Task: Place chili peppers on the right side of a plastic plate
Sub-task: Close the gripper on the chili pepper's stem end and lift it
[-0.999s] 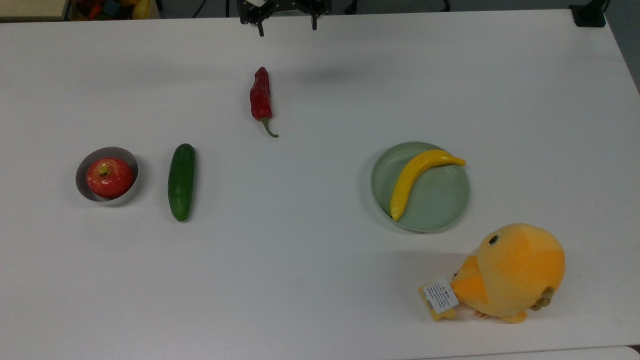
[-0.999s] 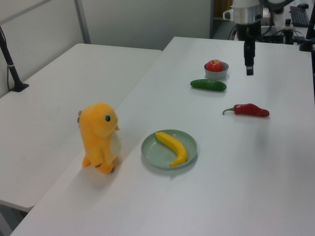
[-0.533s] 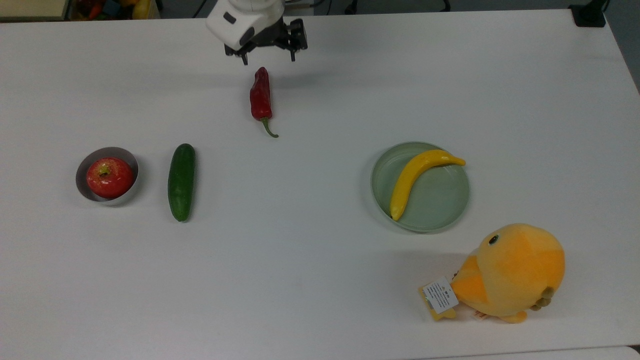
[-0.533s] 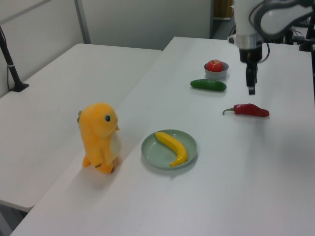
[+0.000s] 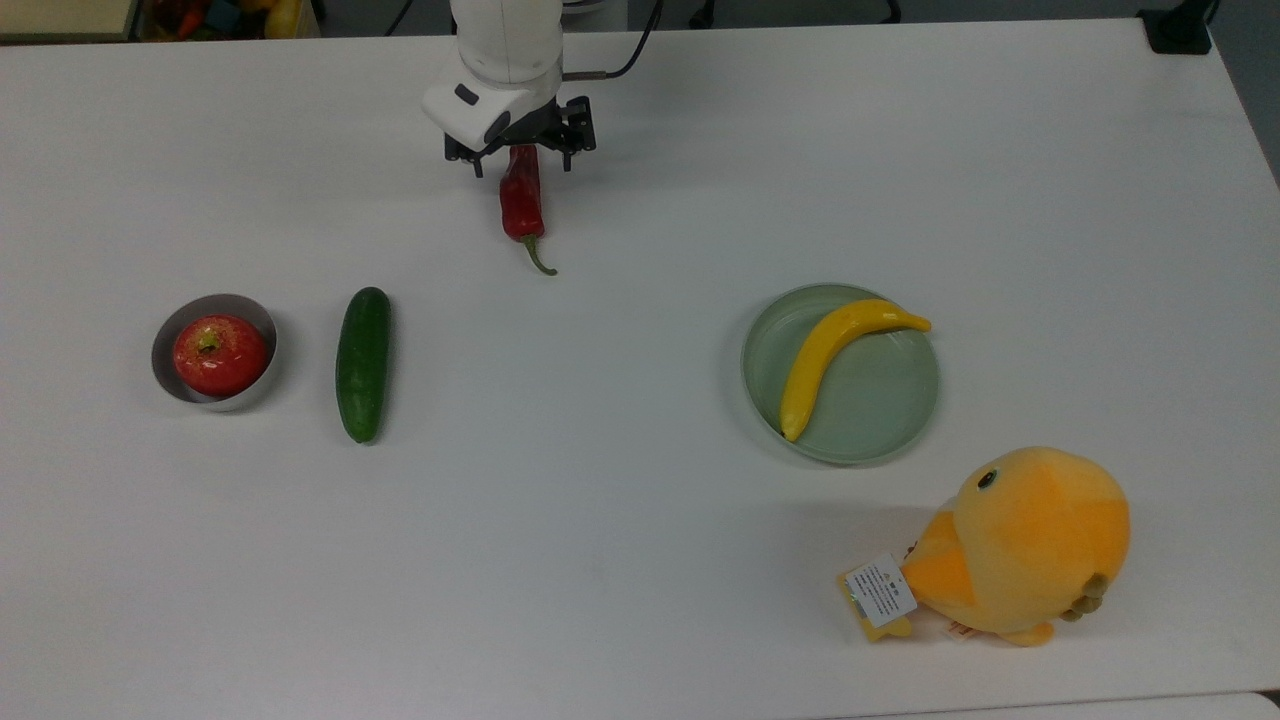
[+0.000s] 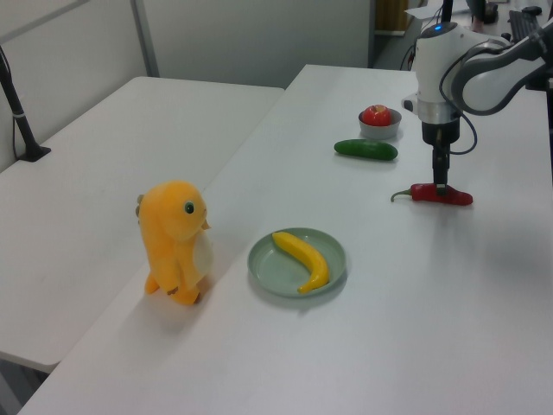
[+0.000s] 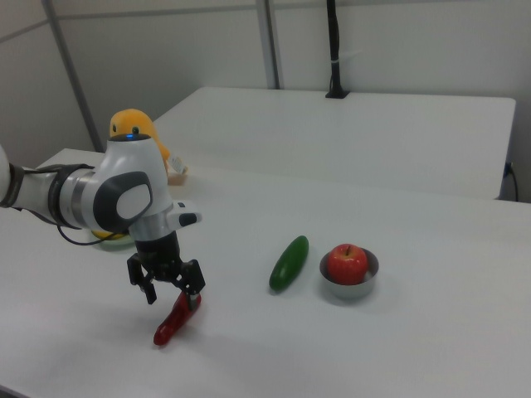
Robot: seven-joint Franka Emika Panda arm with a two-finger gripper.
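Chili pepper [image 5: 522, 203] beneath open end effector [image 5: 521, 163], banana [image 5: 833, 355] on plastic plate [image 5: 885, 410].

The chili pepper [image 5: 522, 205] is looking shiny and wrinkly. The plastic plate [image 5: 890, 415] is looking smooth and opaque. The banana [image 5: 825, 355] on it is shining like smooth plastic. The cucumber [image 5: 363, 363] is glossy too. The apple [image 5: 220, 354] is shining inside a silvery metal bowl [image 5: 258, 385]. The yellow toy bird [image 5: 1030, 540] is looking soft and fuzzy, with a paper tag [image 5: 880, 590]. The table [image 5: 600, 500] is looking smooth and matt.
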